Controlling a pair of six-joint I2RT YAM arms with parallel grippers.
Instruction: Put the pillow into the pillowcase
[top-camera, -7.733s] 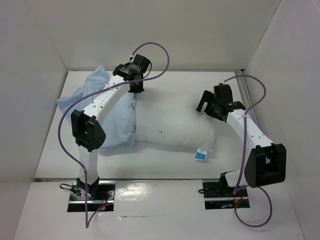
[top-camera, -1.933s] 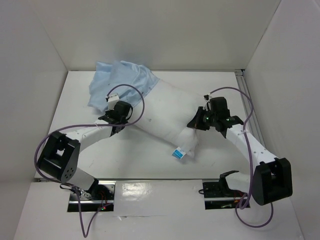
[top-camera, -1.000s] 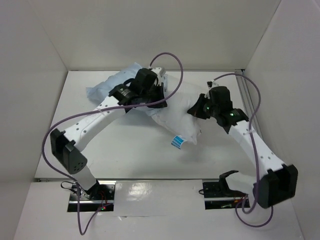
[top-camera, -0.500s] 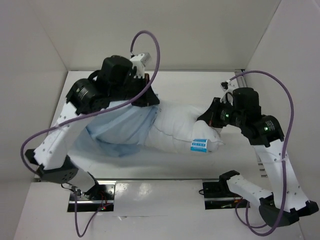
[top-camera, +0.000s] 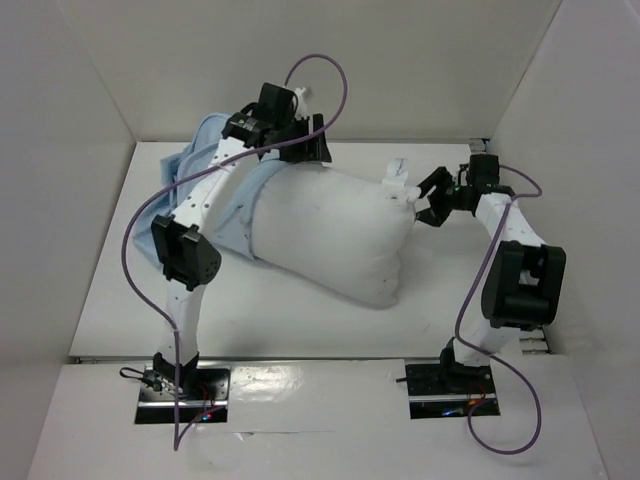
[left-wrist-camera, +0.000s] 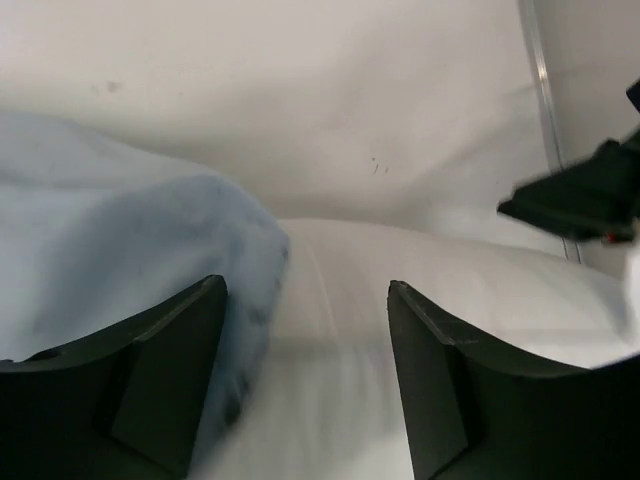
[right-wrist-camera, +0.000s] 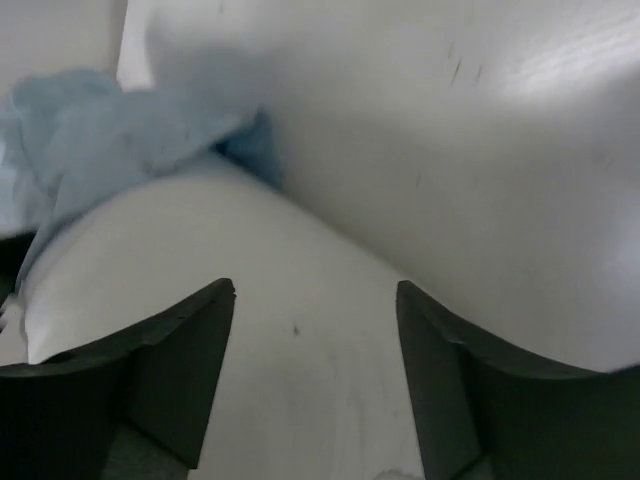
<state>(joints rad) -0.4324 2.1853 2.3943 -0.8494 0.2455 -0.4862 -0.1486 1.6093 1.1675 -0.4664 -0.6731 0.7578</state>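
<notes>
White table (top-camera: 300, 320) boxed in by white walls (top-camera: 400, 70), with the pillow (top-camera: 330, 225) lying across the middle.
I see the pillow mostly bare, its left end covered by the bunched pillowcase (top-camera: 212, 170) toward the back left. My left gripper (left-wrist-camera: 305, 370) is spread wide over the line where blue cloth meets white, holding nothing. My right gripper (right-wrist-camera: 310, 370) is likewise spread at the pillow's right end, clamping nothing; I cannot tell whether it touches.

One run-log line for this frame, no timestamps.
stage: pillow partly in | pillowcase: over one end only | left gripper: open, at pillowcase edge | right gripper: open, at pillow's bare end
</notes>
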